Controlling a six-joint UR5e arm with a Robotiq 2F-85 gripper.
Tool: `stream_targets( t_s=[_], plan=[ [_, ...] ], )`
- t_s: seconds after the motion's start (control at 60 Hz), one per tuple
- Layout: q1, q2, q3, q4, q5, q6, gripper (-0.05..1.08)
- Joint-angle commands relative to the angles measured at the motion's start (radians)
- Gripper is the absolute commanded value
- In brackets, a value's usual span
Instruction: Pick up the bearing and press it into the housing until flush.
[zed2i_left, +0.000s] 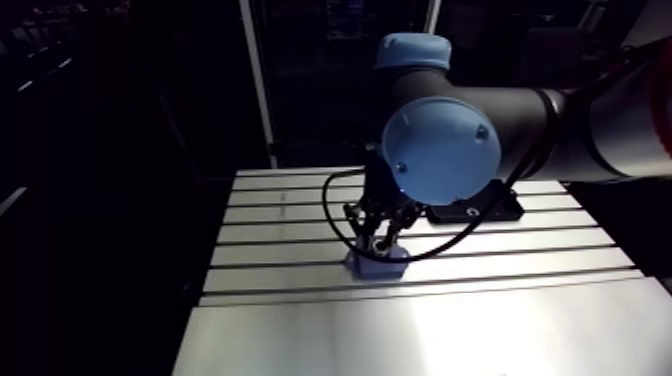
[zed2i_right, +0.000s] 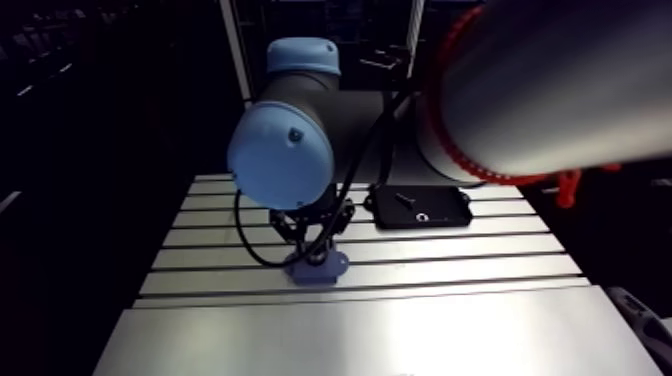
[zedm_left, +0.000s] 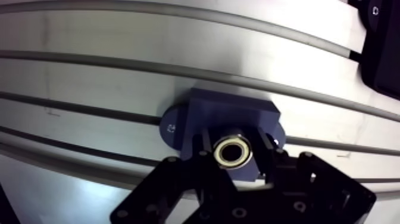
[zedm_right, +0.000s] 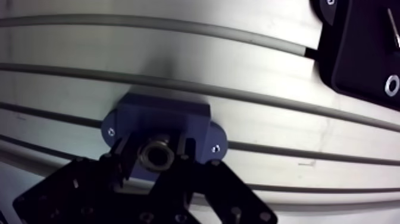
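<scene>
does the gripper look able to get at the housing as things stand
Probably yes. The gripper, shut on the bearing, hangs right over the blue housing, with nothing seen between them; the black tray sits well off to one side.

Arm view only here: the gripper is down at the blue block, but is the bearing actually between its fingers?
Observer: Yes. In the wrist view the gripper is shut on the bearing, with one finger on each side.
Operator: Where is it relative to the housing?
Observer: It is right over the housing, ring face towards the camera. I cannot tell whether it is seated flush.
Operator: Is the housing sitting square?
Observer: Its two rounded ears lie flat on the table, one on each side of the block.
</scene>
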Motion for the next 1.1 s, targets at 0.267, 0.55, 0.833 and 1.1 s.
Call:
stream_targets(
  t_s=[0.267,0.55,0.833,1.1],
  plan=[
    [0.0,0.005,0.001,-0.001,0.001,0.0,0.7],
    [0.001,0.006,0.001,-0.001,0.001,0.0,0.7],
    [0.001,0.006,0.001,-0.001,0.001,-0.001,0.7],
    [0.0,0.006,0.001,0.001,0.003,-0.002,0.7]
  ],
)
